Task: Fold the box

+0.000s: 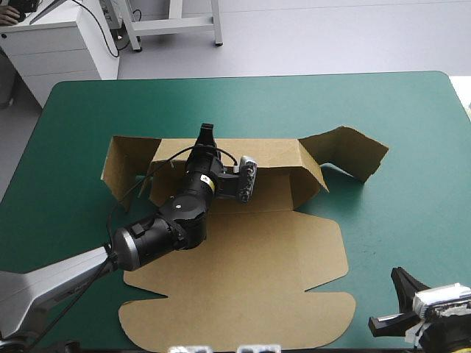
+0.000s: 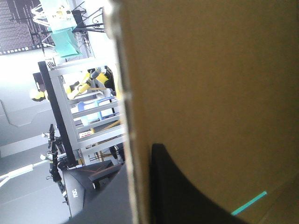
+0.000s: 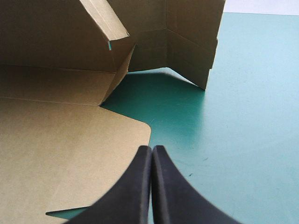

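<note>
The brown box (image 1: 250, 272) lies partly folded in the middle of the teal-green table (image 1: 412, 125). Its large front panel is flat, its back wall (image 1: 265, 158) stands raised, and side flaps angle up at both far corners. My left gripper (image 1: 207, 136) reaches over the box to the back wall's top edge. In the left wrist view the board (image 2: 210, 84) fills the right part of the frame, one black finger (image 2: 187, 196) lies against it, and the other is hidden behind it. My right gripper (image 3: 152, 149) is shut and empty, low over the table just off the front panel's right edge, near the front right corner (image 1: 397, 278).
The raised right flap (image 1: 353, 151) stands on the cover beyond my right gripper, seen in the right wrist view as an upright panel (image 3: 191, 42). Bare teal-green cover (image 3: 243, 116) lies to the right of the box.
</note>
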Robot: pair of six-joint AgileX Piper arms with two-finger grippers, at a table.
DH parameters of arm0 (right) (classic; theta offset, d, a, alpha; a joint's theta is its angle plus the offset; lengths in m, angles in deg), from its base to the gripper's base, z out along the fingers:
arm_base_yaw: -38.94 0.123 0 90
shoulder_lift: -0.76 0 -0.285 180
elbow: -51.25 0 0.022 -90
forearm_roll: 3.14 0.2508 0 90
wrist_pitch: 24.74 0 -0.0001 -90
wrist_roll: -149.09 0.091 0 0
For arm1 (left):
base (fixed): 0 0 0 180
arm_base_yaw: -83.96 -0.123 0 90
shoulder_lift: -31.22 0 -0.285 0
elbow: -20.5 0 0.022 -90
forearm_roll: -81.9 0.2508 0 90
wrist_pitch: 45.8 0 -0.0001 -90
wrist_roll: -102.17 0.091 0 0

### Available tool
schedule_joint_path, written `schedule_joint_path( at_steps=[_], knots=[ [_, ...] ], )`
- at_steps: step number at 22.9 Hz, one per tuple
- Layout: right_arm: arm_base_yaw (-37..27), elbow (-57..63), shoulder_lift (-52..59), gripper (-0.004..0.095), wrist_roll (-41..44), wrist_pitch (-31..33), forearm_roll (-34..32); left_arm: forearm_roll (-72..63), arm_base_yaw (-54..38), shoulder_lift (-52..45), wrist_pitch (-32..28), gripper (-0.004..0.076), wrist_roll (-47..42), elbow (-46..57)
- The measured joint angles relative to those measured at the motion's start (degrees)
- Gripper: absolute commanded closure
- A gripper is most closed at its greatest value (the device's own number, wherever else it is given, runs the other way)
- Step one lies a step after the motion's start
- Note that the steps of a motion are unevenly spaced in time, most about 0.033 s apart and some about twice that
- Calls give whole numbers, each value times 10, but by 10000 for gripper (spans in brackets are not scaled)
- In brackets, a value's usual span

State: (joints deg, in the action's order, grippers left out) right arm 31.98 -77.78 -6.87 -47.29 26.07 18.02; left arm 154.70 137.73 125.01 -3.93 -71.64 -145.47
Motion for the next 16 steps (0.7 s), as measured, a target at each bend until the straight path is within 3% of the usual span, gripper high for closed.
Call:
schedule_joint_path(
  at_steps=[7,16],
  knots=[
    [0,-91,-161,922,-4,-12,-11,21,0,2,-7,732,-15,1],
    [0,-369,-534,922,-87,-22,35,36,-40,2,-28,732,-28,1]
  ],
)
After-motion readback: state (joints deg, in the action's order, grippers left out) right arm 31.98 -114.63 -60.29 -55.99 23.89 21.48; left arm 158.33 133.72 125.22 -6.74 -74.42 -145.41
